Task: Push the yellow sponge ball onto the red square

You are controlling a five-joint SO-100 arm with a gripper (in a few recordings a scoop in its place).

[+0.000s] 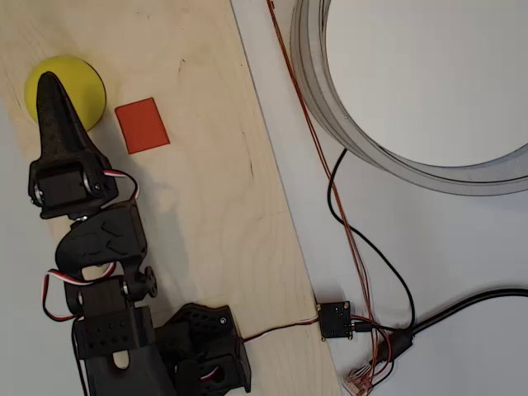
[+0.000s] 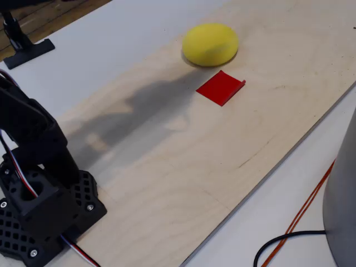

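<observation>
The yellow sponge ball [image 1: 86, 87] rests on the wooden board [image 1: 206, 206] near its top left corner in the overhead view. The red square [image 1: 142, 125] lies flat just right of it and slightly lower, a small gap apart. My black gripper [image 1: 47, 80] points up the picture with its tip over the ball's left part, its fingers together in one wedge with nothing held. In the fixed view the ball [image 2: 210, 44] sits just behind the red square [image 2: 220, 88], whose right edge curls up a little.
A large grey round rim [image 1: 330, 107] stands off the board at the top right. Black and orange cables [image 1: 363, 247] and a small circuit board [image 1: 336, 320] lie on the white table to the right. My arm's base [image 2: 39, 206] sits at the board's near left end.
</observation>
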